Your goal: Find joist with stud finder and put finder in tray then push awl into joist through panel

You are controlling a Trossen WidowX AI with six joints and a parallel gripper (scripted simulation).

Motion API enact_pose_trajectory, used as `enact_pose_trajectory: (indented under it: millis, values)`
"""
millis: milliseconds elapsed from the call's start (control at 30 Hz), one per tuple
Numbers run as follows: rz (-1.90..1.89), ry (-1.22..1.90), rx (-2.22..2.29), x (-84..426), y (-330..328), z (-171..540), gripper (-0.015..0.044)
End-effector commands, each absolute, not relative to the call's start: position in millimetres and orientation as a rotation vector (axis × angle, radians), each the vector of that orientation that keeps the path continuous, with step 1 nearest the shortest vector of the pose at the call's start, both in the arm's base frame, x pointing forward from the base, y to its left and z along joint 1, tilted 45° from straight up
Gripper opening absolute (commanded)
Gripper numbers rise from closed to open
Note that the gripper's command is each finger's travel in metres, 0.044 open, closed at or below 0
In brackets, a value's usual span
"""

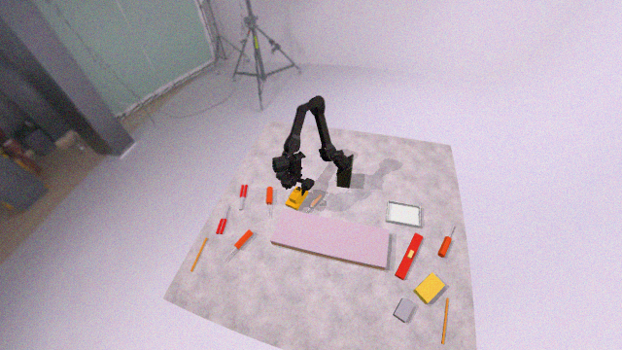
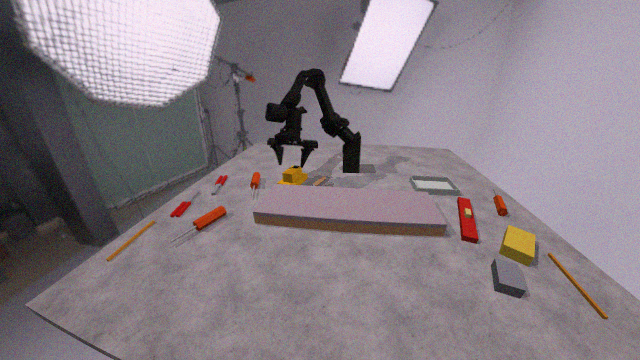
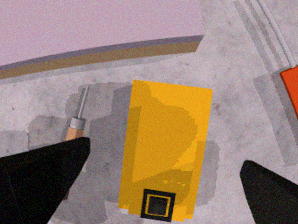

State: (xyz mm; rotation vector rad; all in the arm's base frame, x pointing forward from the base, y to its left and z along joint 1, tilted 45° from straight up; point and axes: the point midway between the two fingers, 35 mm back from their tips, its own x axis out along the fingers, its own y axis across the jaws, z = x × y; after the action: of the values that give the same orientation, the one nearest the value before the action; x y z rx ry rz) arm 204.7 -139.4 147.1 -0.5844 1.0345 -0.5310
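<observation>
Poised over the yellow stud finder [image 1: 296, 200] [image 2: 294, 176] [image 3: 162, 135], with gripper [image 1: 303, 188] [image 2: 292, 164] [image 3: 165, 156] spread wide, gripping nothing.
Pointing straight down, with one finger to each side of the stud finder, above the tabletop [image 1: 292, 297] [image 2: 310, 290] [image 3: 30, 100]. Near one end of the pink panel [image 1: 335, 238] [image 2: 350, 207] [image 3: 90, 30], off its edge. Lying just beside the stud finder: wooden-handled awl [image 1: 316, 200] [image 2: 320, 181] [image 3: 75, 132]. Well apart, past the panel's other end: tray [image 1: 387, 213] [image 2: 435, 191].
</observation>
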Motion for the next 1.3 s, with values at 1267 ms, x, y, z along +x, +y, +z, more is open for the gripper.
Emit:
enact_pose_trajectory:
  millis: [1267]
  values:
    - [-0.536,1.033,-0.602,211,-174,112,0.0328]
